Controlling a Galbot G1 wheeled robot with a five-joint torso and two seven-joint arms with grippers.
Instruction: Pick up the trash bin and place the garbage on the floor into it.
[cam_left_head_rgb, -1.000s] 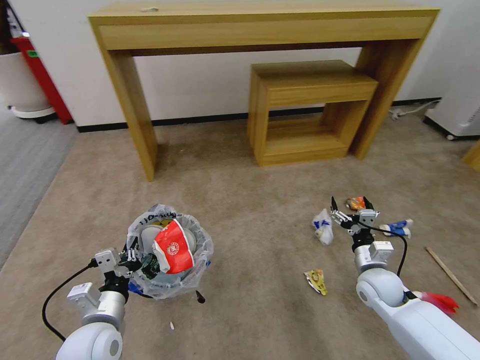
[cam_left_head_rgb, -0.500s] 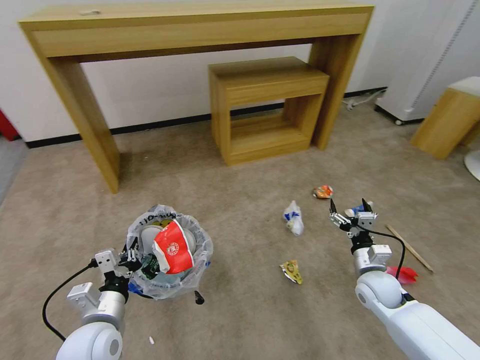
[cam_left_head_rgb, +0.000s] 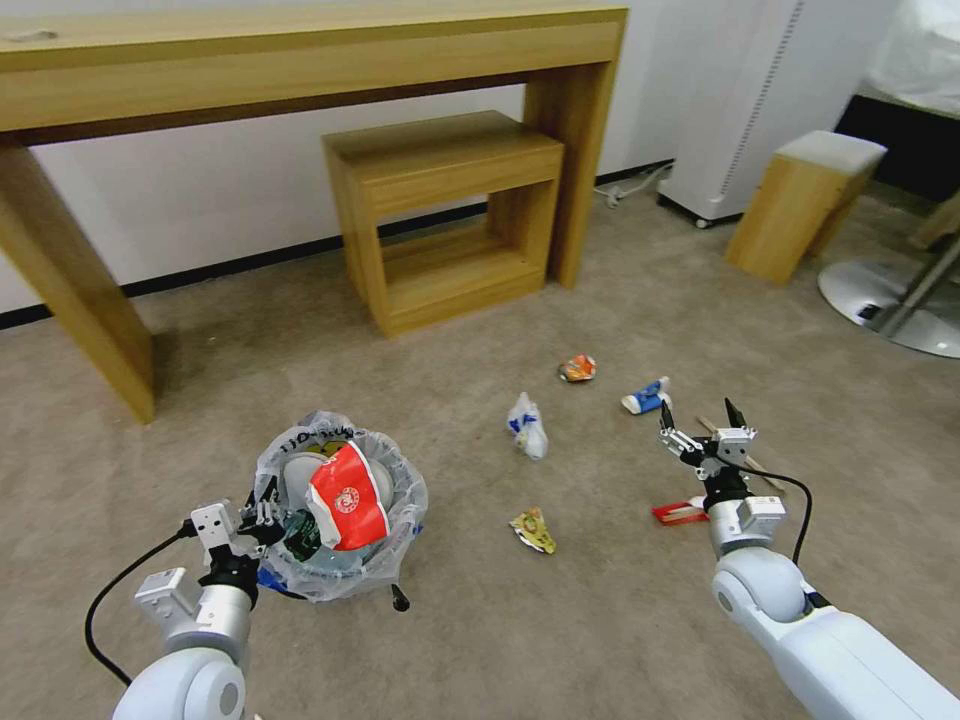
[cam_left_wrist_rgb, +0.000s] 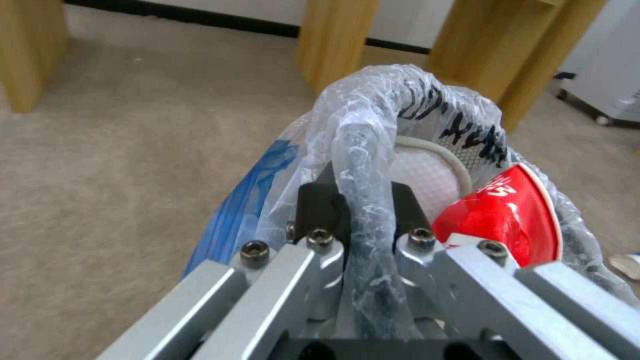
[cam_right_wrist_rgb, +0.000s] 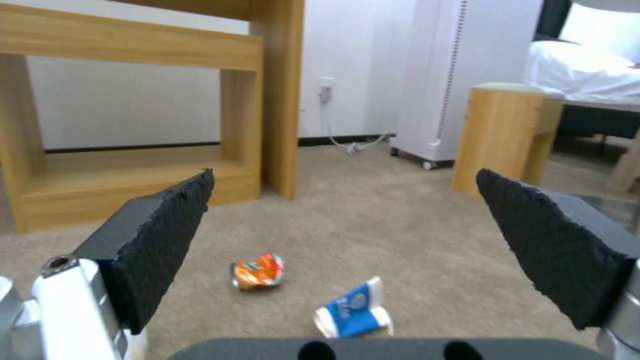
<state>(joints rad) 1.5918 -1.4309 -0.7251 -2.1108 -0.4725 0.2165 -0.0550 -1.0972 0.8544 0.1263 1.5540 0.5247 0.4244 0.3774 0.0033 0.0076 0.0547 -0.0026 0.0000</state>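
I have the trash bin hanging from my left gripper, low on my left side above the floor. In the left wrist view the jaws are pinched on the bin's rim through the bunched clear bag. Inside the bin I see a red paper cup and a white slipper behind it.

My right gripper hovers over the carpet on my right side, jaws spread wide and holding nothing; its black pads frame the litter ahead in the right wrist view. Beyond it lie a blue-white carton and, farther off, an orange snack wrapper. A white-and-blue crumpled wrapper sits between the bin and the gripper, with a yellow wrapper nearer to me. A red packet lies just beside my right wrist, and a wooden stick shows partly behind the gripper
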